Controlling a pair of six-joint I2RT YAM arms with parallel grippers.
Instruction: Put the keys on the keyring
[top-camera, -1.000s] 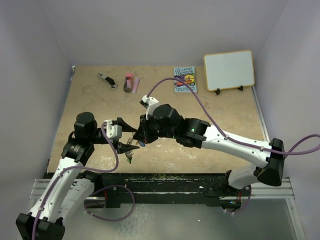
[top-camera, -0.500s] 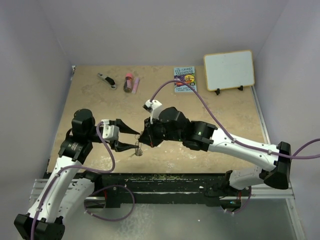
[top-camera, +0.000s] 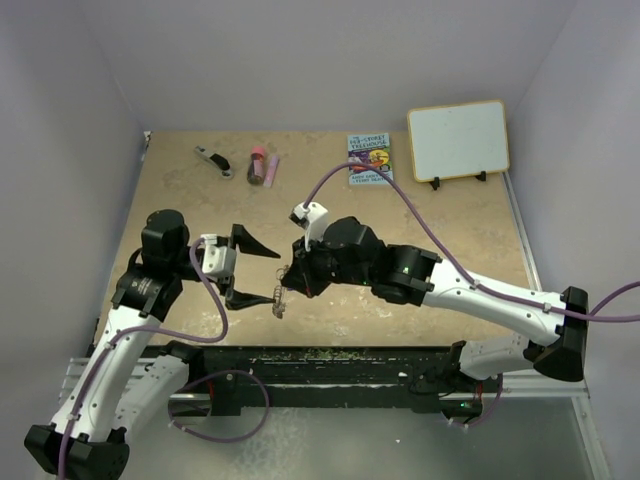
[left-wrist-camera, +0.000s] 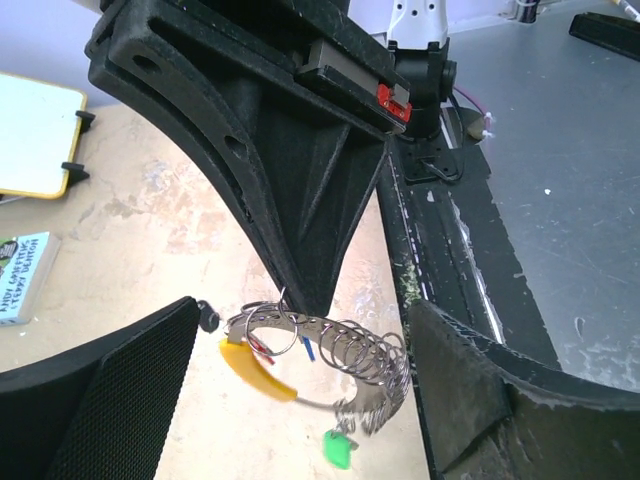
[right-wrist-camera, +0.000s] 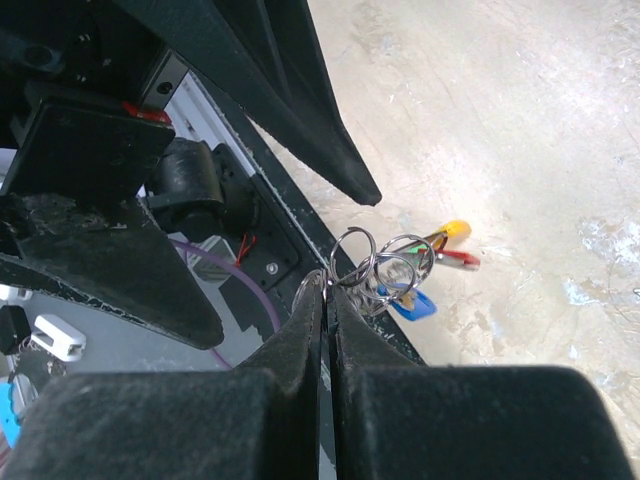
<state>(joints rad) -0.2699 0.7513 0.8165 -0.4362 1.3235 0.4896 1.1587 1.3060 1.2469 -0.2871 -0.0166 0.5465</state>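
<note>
Two grippers meet high over the near middle of the counter (top-camera: 430, 230). The right gripper (right-wrist-camera: 326, 290) is pressed together, pinching the wire rim of the keyring (left-wrist-camera: 300, 352) and holding it off the surface. The left gripper (top-camera: 276, 277) stands spread wide with a finger on either side of the ring, touching nothing that I can see.

From the ring hang a green key (left-wrist-camera: 338, 449), a red key (right-wrist-camera: 456, 259) and a blue key (right-wrist-camera: 411, 304), just beside the yellow-orange stretch (left-wrist-camera: 255, 368). A small dark piece at one end of the ring may be a black head, but I cannot tell. I see no loose key on the counter in any view.

I judge the threading to be at its tail end, with the keys I can make out already riding on the coils. If so, the next move calls for drawing the left gripper back without snagging the coils, then lowering the ring gently so nothing slips off. If a key is out of sight, the left gripper must fetch it while the right holds the ring steady.

Little writing is legible. The book (top-camera: 370, 160) at the far side has a colourful cover with a title too small to read. The whiteboard (top-camera: 458, 140) beside it looks blank. The black-and-silver tool (top-camera: 213, 160) shows no label.
</note>
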